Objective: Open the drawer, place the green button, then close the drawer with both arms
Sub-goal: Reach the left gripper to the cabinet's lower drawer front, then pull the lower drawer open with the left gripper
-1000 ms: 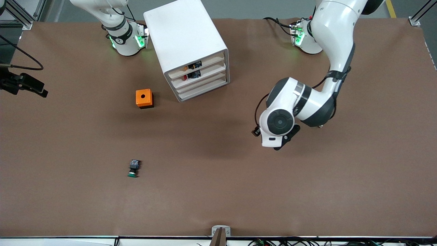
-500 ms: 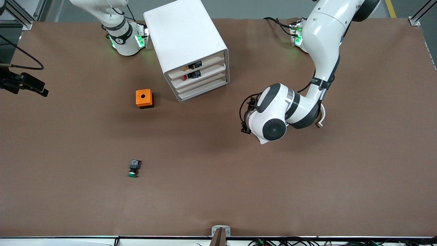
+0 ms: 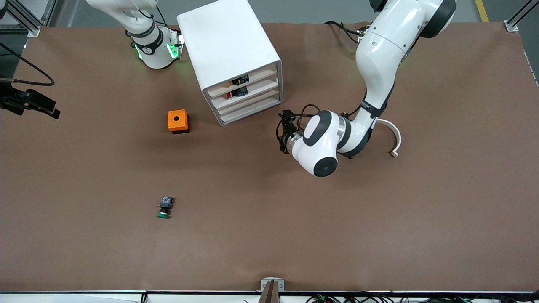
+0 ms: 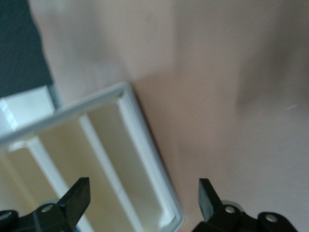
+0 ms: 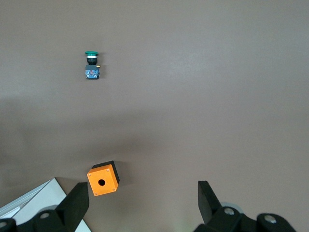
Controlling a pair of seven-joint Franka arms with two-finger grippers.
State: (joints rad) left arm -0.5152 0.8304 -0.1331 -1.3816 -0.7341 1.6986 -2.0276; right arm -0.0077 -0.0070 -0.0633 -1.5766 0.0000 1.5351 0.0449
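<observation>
The white cabinet (image 3: 229, 50) stands near the robots' bases with all its drawers pushed in. The drawer (image 3: 249, 103), third from the top, has a plain white front; in the left wrist view the drawer (image 4: 72, 164) is one of the pale strips. My left gripper (image 3: 283, 131) hovers low beside the cabinet's front corner toward the left arm's end, open and empty (image 4: 143, 200). The button (image 3: 164, 208), green cap and black body, lies on the table much nearer the front camera. My right gripper (image 5: 141, 203) hangs open high over the table, looking down on the button (image 5: 91, 65).
An orange cube (image 3: 178, 121) with a round hole sits beside the cabinet toward the right arm's end, also under the right wrist camera as the orange cube (image 5: 103, 178). My black right gripper juts in at the right arm's end of the table.
The left arm has swung toward the cabinet and turned its gripper to face the drawer fronts. The right arm, button and cube have not moved.
</observation>
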